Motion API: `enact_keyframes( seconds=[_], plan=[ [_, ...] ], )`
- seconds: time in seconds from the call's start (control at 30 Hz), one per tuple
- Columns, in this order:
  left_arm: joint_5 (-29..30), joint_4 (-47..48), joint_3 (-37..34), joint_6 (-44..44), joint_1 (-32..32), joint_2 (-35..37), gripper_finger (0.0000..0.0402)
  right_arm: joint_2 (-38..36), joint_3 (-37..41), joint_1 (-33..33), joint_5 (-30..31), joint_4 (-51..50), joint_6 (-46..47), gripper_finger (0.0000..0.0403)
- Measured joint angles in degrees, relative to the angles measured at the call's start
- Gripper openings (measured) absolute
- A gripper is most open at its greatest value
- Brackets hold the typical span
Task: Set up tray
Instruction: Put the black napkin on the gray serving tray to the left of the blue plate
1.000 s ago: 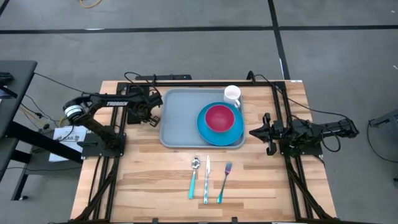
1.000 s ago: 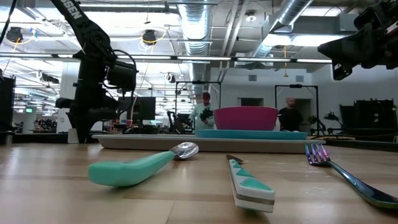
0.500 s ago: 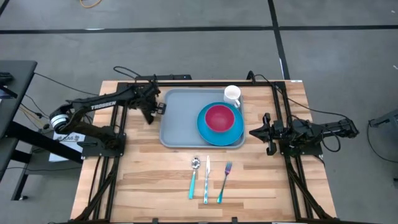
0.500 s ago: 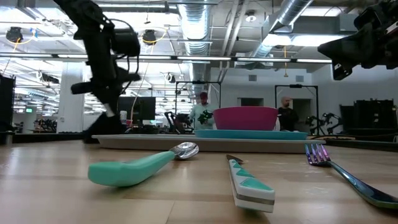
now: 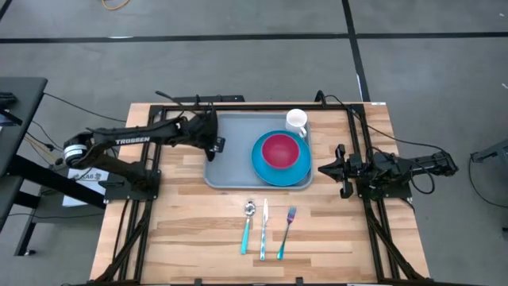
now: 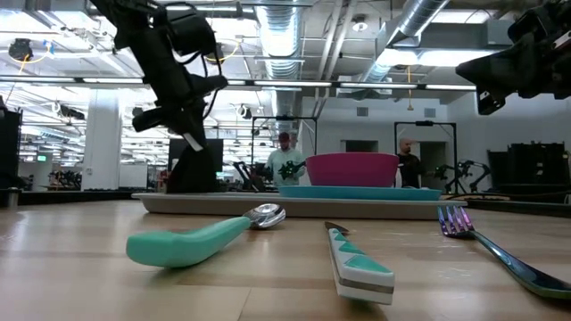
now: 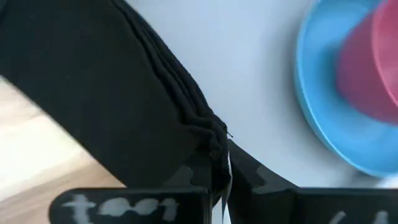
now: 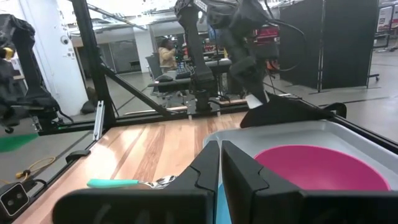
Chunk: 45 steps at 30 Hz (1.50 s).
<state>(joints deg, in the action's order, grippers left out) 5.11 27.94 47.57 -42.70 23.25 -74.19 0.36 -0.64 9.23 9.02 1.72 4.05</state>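
Two dark arms flank the tray (image 5: 234, 155), which lies on the far half of the wooden desk (image 5: 190, 222); from above, the left claw (image 5: 213, 144), pinched closed and holding a black cloth, hangs at the tray's left edge, and the right claw (image 5: 324, 169), also closed but empty, waits just off the tray's right edge. Level with the desk, the tray (image 6: 214, 204) lies flat behind a spoon (image 6: 201, 238), knife (image 6: 359, 265) and fork (image 6: 495, 247). Left wrist camera: closed fingers (image 7: 205, 180) over the tray (image 7: 249, 93), beside the blue plate (image 7: 323, 118).
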Motion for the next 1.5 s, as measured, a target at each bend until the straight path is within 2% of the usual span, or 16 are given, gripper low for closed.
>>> enact_keyframes(
  seconds=[0.3,0.53,0.67,0.93,1.1,1.23,1.5],
  plan=[
    [2.3,-3.3,0.0,0.1,-7.1,-1.7,0.0,0.0,0.0,0.0,0.0,0.0,0.0,0.0011],
    [0.5,-6.5,1.4,6.7,-9.6,-10.0,0.0,0.0,0.0,0.0,0.0,0.2,0.0,0.0011],
    [-1.7,-3.2,4.5,10.4,-10.3,-15.5,0.0,0.0,0.0,0.0,0.1,0.2,0.0,0.0011],
    [-1.8,4.6,12.4,19.2,-12.5,-22.0,0.0,0.0,0.0,0.0,0.0,0.1,0.0,0.0011],
    [-1.4,6.4,14.9,22.7,-13.8,-23.5,0.0,0.1,0.0,0.0,0.0,0.1,0.0,0.0011],
    [0.6,8.5,15.0,22.6,-13.9,-23.5,0.0,0.0,0.0,0.0,0.0,0.1,0.0,0.0011],
    [0.2,10.1,15.0,23.6,-13.8,-23.5,0.0,0.1,0.0,0.0,0.0,0.1,0.0,0.0011]
  ],
)
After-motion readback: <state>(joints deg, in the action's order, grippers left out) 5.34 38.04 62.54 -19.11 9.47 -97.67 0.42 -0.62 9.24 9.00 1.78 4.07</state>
